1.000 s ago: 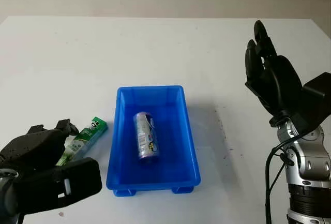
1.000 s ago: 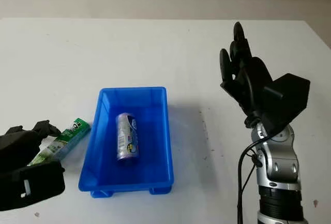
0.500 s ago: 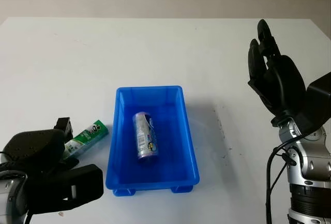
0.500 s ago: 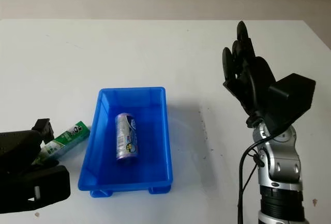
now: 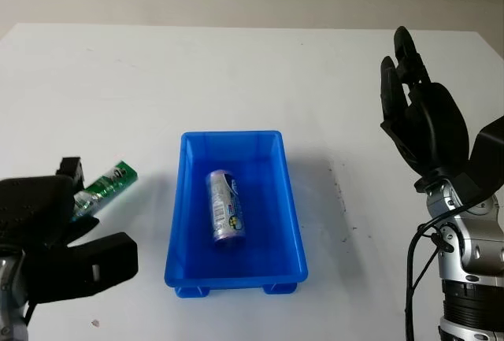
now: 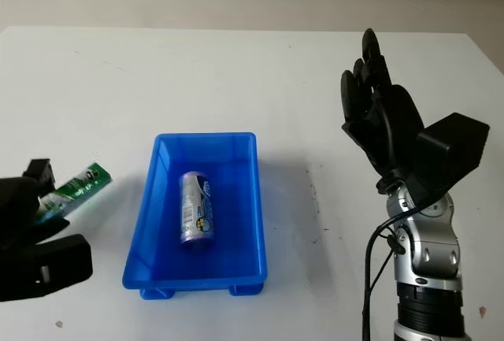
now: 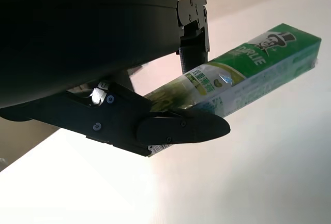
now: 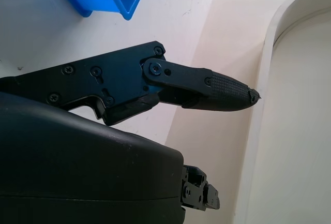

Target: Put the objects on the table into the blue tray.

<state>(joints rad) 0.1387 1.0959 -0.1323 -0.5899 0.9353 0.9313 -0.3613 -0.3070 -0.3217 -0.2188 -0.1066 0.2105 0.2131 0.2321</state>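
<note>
A blue tray [image 5: 174,239] stands in the middle of the white table, with a silver and purple can [image 5: 224,206] lying inside it. My left hand [image 5: 49,223], to the left of the tray, is shut on a green toothpaste box [image 5: 103,187] and holds it off the table, its far end tilted up. Up close in the left wrist view, the box [image 7: 248,79] sits between the black fingers [image 7: 181,127]. Raised to the right of the tray, my right hand [image 5: 417,116] is open, palm toward the tray.
The white table [image 5: 236,73] stretches bare behind and to both sides of the tray. Small dark specks [image 5: 341,191] mark the surface just right of the tray. The table's right edge [image 5: 488,50] runs close behind my right hand.
My left hand has closed on the toothpaste box and lifted it, drawing it left and away from the tray. The right hand has barely shifted.
</note>
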